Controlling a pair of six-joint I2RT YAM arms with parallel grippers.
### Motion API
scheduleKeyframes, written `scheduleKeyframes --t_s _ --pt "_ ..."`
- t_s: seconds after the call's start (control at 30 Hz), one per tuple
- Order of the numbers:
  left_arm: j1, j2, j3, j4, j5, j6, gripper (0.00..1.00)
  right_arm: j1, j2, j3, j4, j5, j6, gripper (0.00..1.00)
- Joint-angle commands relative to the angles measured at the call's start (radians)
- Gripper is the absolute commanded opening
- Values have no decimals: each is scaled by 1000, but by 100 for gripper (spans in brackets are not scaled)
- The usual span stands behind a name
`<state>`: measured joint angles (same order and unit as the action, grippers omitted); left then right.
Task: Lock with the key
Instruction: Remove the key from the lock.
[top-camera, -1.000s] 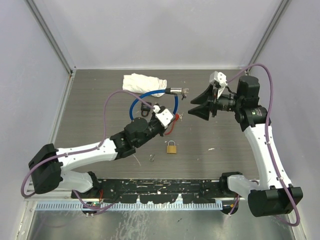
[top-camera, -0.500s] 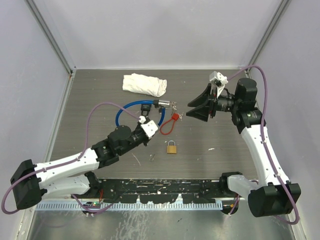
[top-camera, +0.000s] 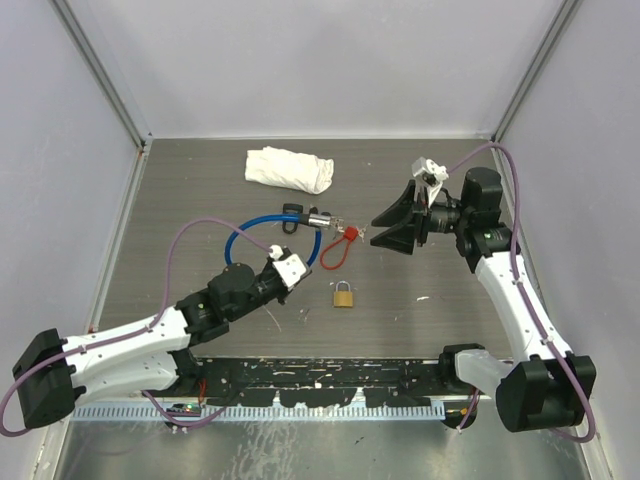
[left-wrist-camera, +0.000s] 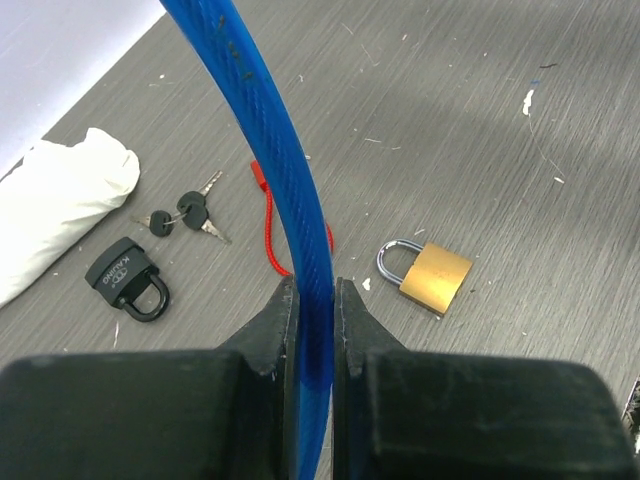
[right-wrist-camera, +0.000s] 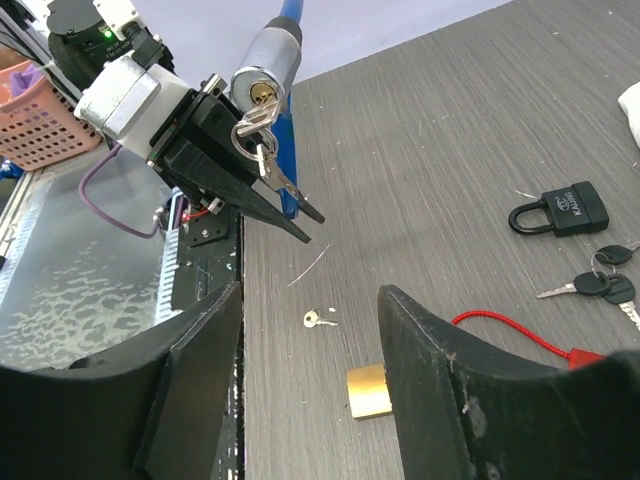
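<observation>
Left gripper (left-wrist-camera: 314, 292): sits low centre in the left wrist view and pinches the blue cable (left-wrist-camera: 298, 215) tight, jaws narrow, both fingers pressed against it.

Blue cable: climbs from that pinch toward the upper left of the frame; in the top view curves in a loop at centre left, above the left arm; ends in the lock cylinder (right-wrist-camera: 268, 60).

Lock cylinder: stands raised off the table (top-camera: 180, 190) at the upper left of the right wrist view, just above the left gripper's black fingers; carries a key (right-wrist-camera: 255, 120) at its keyhole end, with another hanging below it.

Right gripper (top-camera: 375, 231): hangs right of centre in the top view, jaws spread wide, grips nothing, faces the cylinder end of the cable.

On the table:
- Brass padlock (top-camera: 343, 294) at lower centre of the top view, small loose key (top-camera: 305, 313) near its lower left.
- Red loop (top-camera: 333, 255) just above the brass padlock.
- Black padlock (left-wrist-camera: 128, 278) at the left of the left wrist view, three black-headed keys (left-wrist-camera: 183, 212) just beside it.
- White cloth (top-camera: 290, 168) at upper centre of the top view, well apart from both grippers.
</observation>
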<state>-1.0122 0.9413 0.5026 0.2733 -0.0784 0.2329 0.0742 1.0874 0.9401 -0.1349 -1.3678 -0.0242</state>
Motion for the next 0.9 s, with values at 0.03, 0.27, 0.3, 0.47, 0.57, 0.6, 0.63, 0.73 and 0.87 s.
scheduleKeyframes --t_s 0.03,0.27,0.3,0.47,0.57,0.6,0.63,0.73,0.87 --pt "2 -38 6 115 8 27 0 -5 13 -1 54 -35 8 63" --pt "2 -27 20 86 4 63 0 -5 41 92 -142 -14 3 62" --pt "3 -26 21 88 6 65 0 -5 37 103 -163 -9 1 62" --pt "2 -6 19 116 11 53 0 -6 10 106 -175 12 43 62" --pt "3 9 26 121 22 47 0 -5 2 88 -175 20 50 62" --pt "2 11 28 122 25 46 0 -5 0 82 -175 24 51 62" --pt "2 13 30 120 27 46 0 -5 -1 80 -174 24 54 62" --pt "2 16 42 107 30 49 0 -5 -2 74 -145 16 125 62" --pt "2 14 46 96 26 50 0 -5 -10 32 -20 16 315 61"
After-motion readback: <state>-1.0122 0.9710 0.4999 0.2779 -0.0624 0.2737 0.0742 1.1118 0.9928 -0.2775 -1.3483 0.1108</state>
